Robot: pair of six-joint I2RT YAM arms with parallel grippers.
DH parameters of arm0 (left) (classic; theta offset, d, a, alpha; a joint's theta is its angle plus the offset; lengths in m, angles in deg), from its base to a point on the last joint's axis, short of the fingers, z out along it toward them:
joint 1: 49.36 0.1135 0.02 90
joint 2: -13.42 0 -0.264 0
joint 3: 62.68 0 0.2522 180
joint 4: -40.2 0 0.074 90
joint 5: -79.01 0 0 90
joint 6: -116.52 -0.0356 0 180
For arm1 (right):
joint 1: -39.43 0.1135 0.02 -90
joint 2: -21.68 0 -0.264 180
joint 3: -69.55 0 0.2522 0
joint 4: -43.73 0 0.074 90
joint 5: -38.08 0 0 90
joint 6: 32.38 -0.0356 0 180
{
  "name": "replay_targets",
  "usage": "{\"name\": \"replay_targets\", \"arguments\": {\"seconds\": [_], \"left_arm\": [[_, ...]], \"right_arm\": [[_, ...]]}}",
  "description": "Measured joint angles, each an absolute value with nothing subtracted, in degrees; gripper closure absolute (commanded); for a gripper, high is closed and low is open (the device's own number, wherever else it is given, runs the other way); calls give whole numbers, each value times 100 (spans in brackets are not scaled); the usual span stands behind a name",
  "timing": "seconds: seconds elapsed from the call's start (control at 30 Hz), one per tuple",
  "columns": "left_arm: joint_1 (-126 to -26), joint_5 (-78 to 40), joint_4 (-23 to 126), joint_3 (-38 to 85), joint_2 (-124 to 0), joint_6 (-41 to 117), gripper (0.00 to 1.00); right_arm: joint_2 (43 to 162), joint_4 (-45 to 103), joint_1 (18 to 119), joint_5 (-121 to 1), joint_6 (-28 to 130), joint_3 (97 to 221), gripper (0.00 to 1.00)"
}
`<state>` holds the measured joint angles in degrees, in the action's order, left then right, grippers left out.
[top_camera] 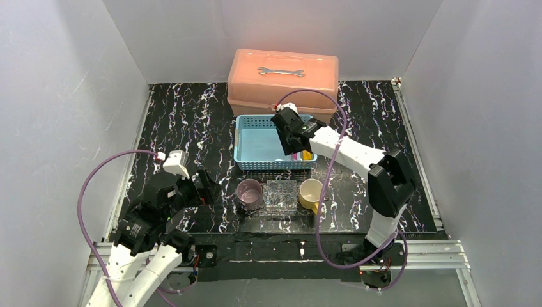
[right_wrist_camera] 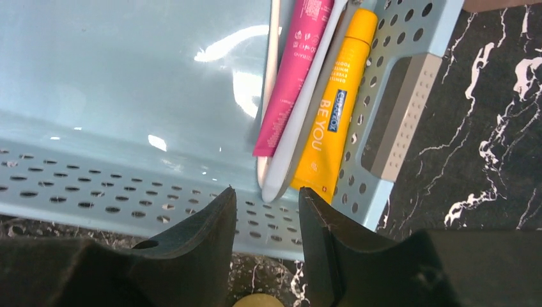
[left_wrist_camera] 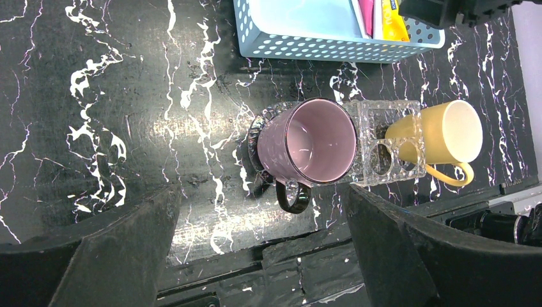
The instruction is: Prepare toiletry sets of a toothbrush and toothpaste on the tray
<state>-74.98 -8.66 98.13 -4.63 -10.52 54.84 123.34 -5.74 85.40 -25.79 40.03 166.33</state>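
Observation:
A magenta toothpaste tube (right_wrist_camera: pixel 291 83) and a yellow toothpaste tube (right_wrist_camera: pixel 332 121) lie in the right end of the light-blue mesh basket (right_wrist_camera: pixel 128 96). Two pale toothbrushes lie with them, one (right_wrist_camera: pixel 300 121) between the tubes and one (right_wrist_camera: pixel 268 83) left of the magenta tube. My right gripper (right_wrist_camera: pixel 267 190) hovers over the basket's near wall, open, nothing between its fingers; the toothbrush ends sit just ahead of the gap. The clear tray (top_camera: pixel 282 195) lies between a purple mug (top_camera: pixel 250 193) and a yellow mug (top_camera: pixel 311 192). My left gripper (left_wrist_camera: pixel 261 192) is wide open, near the purple mug (left_wrist_camera: pixel 313 144).
A salmon-pink toolbox (top_camera: pixel 282 77) with a wrench (top_camera: pixel 280 71) on its lid stands behind the basket. White walls close in the black marbled table on three sides. A metal rail runs along the near edge.

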Motion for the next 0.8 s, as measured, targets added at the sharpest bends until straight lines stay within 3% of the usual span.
{"name": "replay_targets", "arguments": {"seconds": [0.8], "left_arm": [[-7498, -872, 9813, -463, -1048, 5482, 0]], "right_arm": [[13965, -432, 7817, -3029, 3870, 17807, 49]]}}
